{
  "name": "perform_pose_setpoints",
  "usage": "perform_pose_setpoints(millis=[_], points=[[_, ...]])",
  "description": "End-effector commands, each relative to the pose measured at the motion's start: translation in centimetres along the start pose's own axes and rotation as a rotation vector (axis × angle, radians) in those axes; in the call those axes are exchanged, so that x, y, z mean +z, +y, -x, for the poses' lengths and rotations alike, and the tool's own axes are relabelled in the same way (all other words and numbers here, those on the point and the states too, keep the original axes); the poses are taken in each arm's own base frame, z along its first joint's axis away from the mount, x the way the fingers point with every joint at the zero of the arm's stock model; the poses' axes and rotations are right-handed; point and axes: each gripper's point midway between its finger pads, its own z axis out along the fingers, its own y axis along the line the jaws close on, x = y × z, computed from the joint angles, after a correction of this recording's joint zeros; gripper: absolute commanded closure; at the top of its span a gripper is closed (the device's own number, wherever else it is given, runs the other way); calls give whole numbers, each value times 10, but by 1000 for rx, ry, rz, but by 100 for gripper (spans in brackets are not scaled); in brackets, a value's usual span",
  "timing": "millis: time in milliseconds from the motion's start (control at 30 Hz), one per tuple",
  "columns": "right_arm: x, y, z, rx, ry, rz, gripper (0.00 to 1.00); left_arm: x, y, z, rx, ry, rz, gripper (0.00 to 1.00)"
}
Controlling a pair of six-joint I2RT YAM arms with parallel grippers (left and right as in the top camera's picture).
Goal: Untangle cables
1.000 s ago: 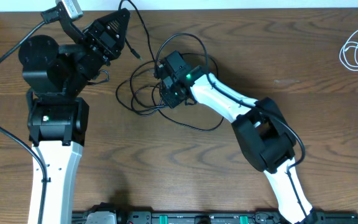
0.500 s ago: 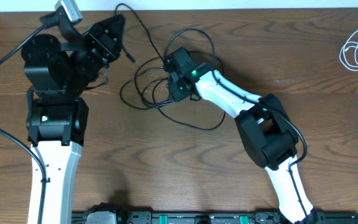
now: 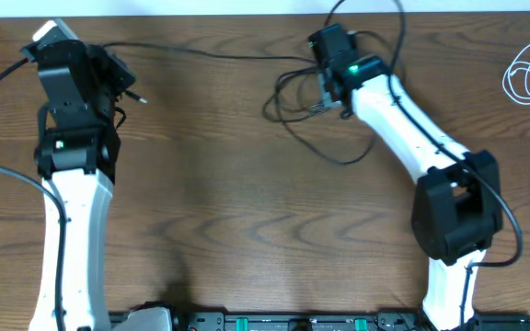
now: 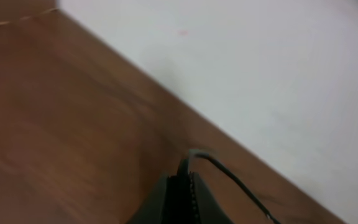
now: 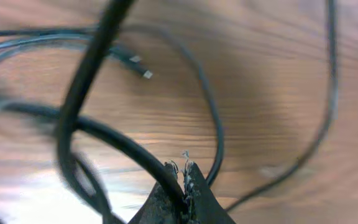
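Tension is showing in the black cable (image 3: 210,54), which is running nearly straight between the left gripper (image 4: 180,182) and the right gripper (image 5: 183,180), each with its fingers pinched together on it. Its loose loops (image 3: 288,106) are lying bunched beside the right gripper, so any further pull should be slow, easing off if a knot is tightening. The white cable (image 3: 527,75) is lying coiled well apart, near the table's (image 3: 247,230) right edge.

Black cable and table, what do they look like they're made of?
The black cable looks like rubber or plastic sheathing, smooth and probably matte; it bends in loose loops. The table shows brown wood grain with a satin finish; solid wood or laminate, I can't tell.
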Motion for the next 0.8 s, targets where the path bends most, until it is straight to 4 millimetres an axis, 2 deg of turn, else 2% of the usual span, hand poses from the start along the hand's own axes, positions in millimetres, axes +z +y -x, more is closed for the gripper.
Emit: perform_pose_setpoints(millis=[0,267,467,600,700,767], points=[[0,-61,6,69,-19,-210,99,10,27,16,36,-41,105,93],[15,-118,1,188,28,-245,99,27,75,13,72,-22,276,93],[32,-141,-7,290,85,-119,99,36,103,14,69,-22,363,93],[41,-159,-16,362,124,-54,99,43,132,15,45,-10,424,93],[45,-164,-20,394,143,-5,99,48,153,14,26,2,466,93],[46,-167,-21,408,147,10,99,52,161,10,19,18,474,93]])
